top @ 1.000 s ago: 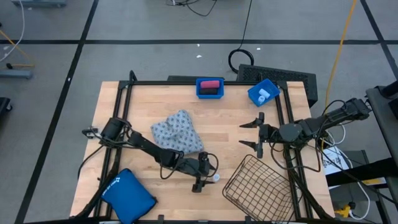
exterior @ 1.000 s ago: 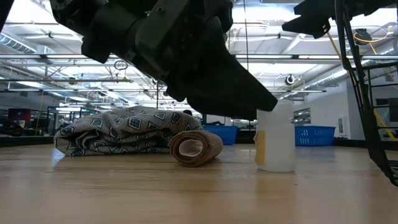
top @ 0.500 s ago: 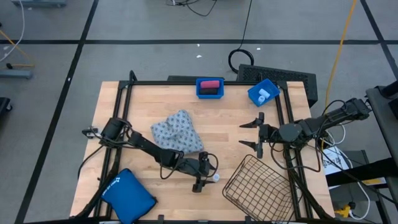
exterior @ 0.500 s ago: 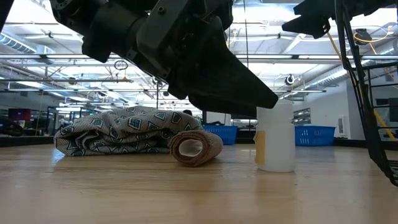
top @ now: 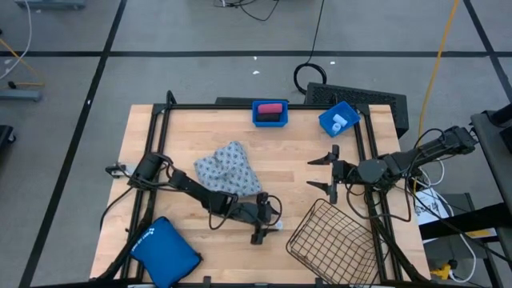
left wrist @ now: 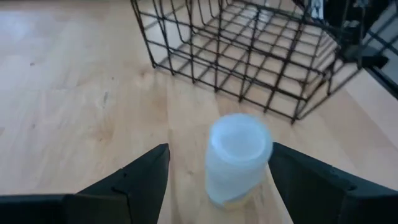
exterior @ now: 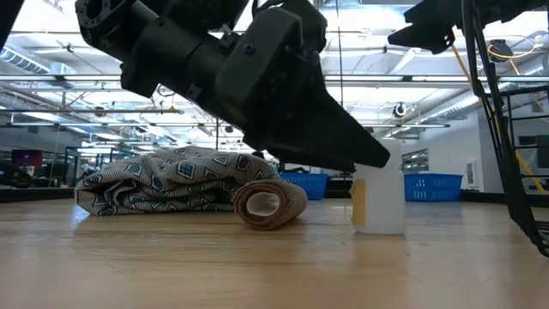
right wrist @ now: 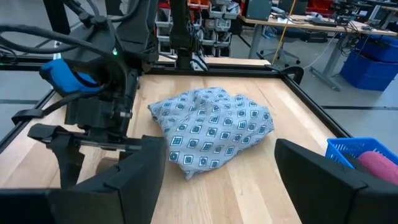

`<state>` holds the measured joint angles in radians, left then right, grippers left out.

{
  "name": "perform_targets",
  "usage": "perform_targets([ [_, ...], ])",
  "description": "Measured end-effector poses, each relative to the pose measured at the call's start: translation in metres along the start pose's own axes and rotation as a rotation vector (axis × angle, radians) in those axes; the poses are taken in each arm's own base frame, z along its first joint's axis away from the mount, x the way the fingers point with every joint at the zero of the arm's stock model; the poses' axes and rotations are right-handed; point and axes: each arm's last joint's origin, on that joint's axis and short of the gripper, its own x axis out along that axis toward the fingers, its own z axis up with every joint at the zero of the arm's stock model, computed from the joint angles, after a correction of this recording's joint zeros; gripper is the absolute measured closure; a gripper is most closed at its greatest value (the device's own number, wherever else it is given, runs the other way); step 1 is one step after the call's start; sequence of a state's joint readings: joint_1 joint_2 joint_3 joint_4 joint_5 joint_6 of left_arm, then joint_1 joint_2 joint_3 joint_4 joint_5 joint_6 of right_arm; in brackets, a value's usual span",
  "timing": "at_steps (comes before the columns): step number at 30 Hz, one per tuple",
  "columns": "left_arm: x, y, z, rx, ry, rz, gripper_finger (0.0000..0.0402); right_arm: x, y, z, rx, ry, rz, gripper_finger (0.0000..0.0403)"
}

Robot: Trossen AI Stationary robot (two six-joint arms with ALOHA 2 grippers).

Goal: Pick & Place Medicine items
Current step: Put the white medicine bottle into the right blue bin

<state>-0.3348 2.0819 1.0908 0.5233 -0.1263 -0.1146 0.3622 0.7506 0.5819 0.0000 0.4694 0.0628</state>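
Note:
A tiny white vial (left wrist: 238, 158) stands upright on the table near the wire basket, and it also shows in the high view (top: 278, 227) and the low view (exterior: 378, 199). My left gripper (left wrist: 219, 152) is open and low over the table, one finger on each side of the vial (top: 268, 226). A grey-blue patterned soft pack (top: 228, 170) lies mid-table. A brown roll (exterior: 270, 204) lies on its side against it. My right gripper (top: 314, 173) waits open near the table's right side. A pink item (top: 270, 107) and a white vial (top: 340, 122) lie in two blue bins. My left gripper comes at the vial slanting down from the table's left, with its fingers on either side of the cap end (left wrist: 239, 140). The vial's side stands close against one finger (left wrist: 298, 177). I cannot tell whether they touch. The vial rests on the table.
A black wire basket (top: 326, 238) lies at the near right, just beyond the vial. A large plain blue pouch (top: 164, 245) sits at the near left corner. A black frame (top: 240, 106) borders the table. Bare wood lies between the pack and my right gripper.
My left gripper has moved down and a little toward the table's right, closing in over the vial, and it has tipped its fingers lower. The vial, the pack and the roll have stayed in place.

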Motion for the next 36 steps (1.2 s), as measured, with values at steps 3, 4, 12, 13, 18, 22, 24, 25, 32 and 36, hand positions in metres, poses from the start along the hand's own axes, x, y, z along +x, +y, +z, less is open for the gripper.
perform_targets([
  [3,0.000,0.001,0.000,0.007,-0.004,0.007,0.0134,0.000,0.000,0.000,0.000,0.001,0.000,0.0113],
  [4,0.000,0.001,0.001,0.013,-0.005,0.006,0.0140,0.000,0.000,0.000,0.000,0.000,0.000,0.0113],
  [12,0.000,0.002,0.001,0.058,-0.013,0.009,0.0222,0.000,0.000,0.000,0.001,-0.002,0.000,0.0113],
  [13,0.000,0.002,0.002,0.057,-0.014,0.011,0.0231,0.000,0.000,0.000,0.001,-0.002,0.000,0.0113],
  [18,0.001,0.009,0.002,0.049,-0.014,0.026,0.0266,0.000,0.000,0.000,0.001,-0.002,-0.001,0.0113],
  [22,0.002,0.017,0.003,0.037,-0.017,0.075,0.0272,0.000,0.000,0.000,0.001,-0.002,-0.001,0.0113],
  [24,0.002,0.021,0.003,0.033,-0.020,0.112,0.0273,0.000,0.000,0.000,0.001,-0.002,-0.001,0.0113],
  [25,0.002,0.024,0.004,0.032,-0.020,0.129,0.0273,0.000,0.000,0.000,0.001,-0.002,-0.001,0.0113],
  [32,0.003,0.060,0.006,-0.005,-0.021,0.217,0.0275,0.000,0.000,0.000,0.001,-0.002,-0.001,0.0113],
  [36,0.002,0.086,0.007,-0.032,-0.020,0.264,0.0275,0.000,0.000,0.000,0.002,-0.001,-0.001,0.0113],
])
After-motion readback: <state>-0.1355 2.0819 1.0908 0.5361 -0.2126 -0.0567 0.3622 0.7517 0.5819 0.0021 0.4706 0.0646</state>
